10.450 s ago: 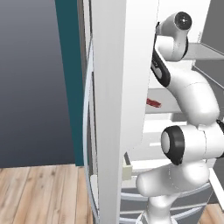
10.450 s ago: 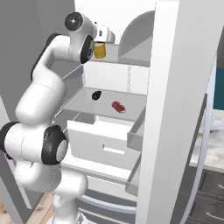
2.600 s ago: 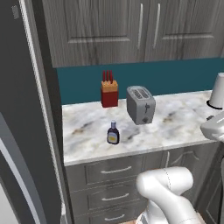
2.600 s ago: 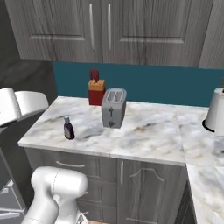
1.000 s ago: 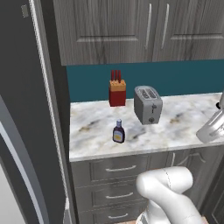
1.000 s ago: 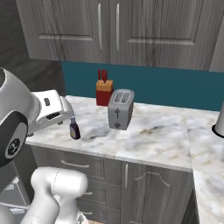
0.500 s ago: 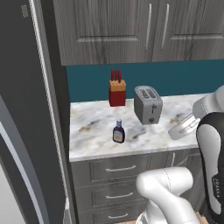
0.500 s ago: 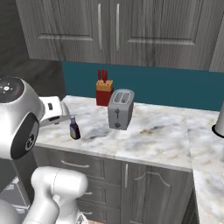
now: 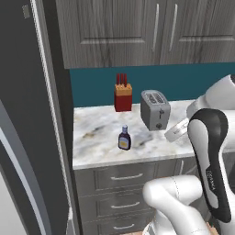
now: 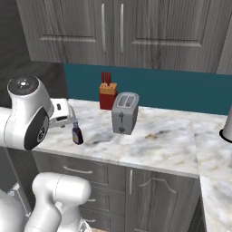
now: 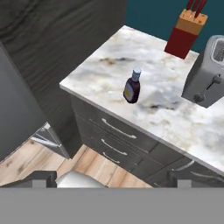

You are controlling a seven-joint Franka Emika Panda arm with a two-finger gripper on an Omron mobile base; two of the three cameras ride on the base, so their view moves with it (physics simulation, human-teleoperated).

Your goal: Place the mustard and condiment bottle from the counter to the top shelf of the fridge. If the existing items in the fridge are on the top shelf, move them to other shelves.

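Note:
The condiment bottle, dark with a yellow-orange label, stands upright on the marbled counter near its front edge. My gripper hangs above and in front of the counter, well short of the bottle. It is open, its two dark fingertips wide apart with nothing between them. In the left base view my white hand hovers to the right of the bottle, in front of the toaster. The fridge rises as a dark grey wall at the left. The mustard, the top shelf and the existing items are out of view.
A silver toaster and a red knife block stand behind the bottle. Grey drawers with silver handles sit under the counter. Grey wall cabinets hang above.
The arm has swung in over the counter, and the hand has moved left toward the condiment bottle. The jaws have opened wide. The bottle has not moved.

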